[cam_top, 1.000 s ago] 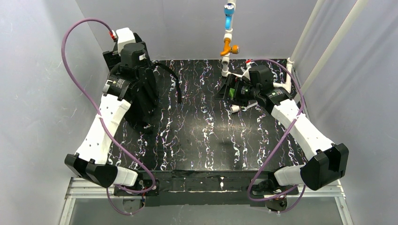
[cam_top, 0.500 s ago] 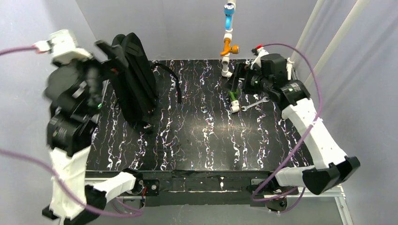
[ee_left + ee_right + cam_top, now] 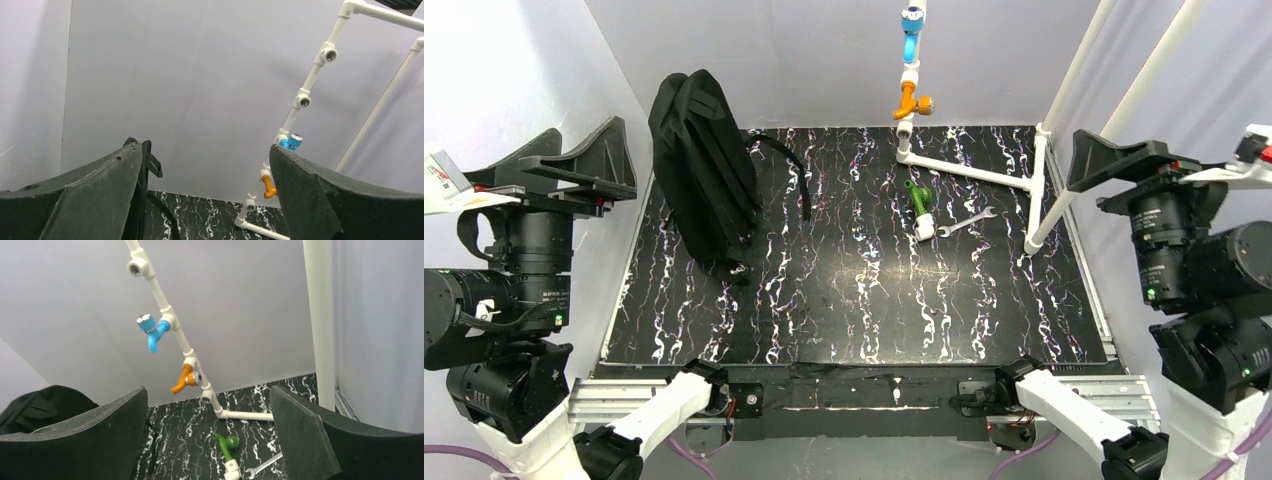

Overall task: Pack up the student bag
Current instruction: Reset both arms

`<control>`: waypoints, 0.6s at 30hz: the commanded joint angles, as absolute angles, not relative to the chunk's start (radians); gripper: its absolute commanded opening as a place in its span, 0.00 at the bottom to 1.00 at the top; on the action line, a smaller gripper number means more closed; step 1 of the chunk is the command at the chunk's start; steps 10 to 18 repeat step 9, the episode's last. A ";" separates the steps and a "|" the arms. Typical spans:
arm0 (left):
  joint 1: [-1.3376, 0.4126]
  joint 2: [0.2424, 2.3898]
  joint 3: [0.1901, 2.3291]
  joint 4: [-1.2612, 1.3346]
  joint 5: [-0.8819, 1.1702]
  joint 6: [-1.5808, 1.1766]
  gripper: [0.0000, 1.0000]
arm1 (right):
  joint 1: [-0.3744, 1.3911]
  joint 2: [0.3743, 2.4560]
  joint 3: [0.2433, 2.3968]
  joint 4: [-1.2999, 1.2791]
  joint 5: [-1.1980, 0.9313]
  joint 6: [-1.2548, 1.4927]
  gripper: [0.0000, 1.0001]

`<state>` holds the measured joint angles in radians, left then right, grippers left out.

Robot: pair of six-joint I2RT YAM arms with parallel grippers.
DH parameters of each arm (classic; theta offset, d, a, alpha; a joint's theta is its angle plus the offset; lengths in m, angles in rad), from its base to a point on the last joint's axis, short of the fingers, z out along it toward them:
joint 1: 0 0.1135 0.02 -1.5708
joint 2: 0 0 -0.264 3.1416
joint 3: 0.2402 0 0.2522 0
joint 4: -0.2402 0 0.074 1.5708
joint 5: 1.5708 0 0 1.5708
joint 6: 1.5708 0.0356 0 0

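Well, the student bag [image 3: 702,165] stands far left (wrench [image 3: 969,220] well apart).

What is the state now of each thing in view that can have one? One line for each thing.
student bag: upright at the table's far left; open or zipped, cannot tell.
left gripper: open, empty, high above the table.
right gripper: open, empty, high.
green tap: lying loose on the table.
wrench: lying flat beside the green tap.
blue tap: mounted on the white pipe frame.
orange tap: mounted lower on the same frame.
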<state>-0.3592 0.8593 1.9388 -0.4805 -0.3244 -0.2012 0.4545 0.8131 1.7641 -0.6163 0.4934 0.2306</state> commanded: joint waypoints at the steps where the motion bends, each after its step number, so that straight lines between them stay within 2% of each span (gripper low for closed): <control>1: -0.357 0.881 1.939 -0.489 -0.319 -0.192 0.98 | 0.456 0.854 1.756 -0.619 0.537 0.238 0.98; 5: -0.357 0.888 1.938 -0.490 -0.318 -0.192 0.98 | 0.456 0.841 1.715 -0.602 0.453 0.200 0.98; 18: -0.356 0.890 1.931 -0.494 -0.317 -0.192 0.98 | 0.456 0.842 1.715 -0.614 0.466 0.209 0.98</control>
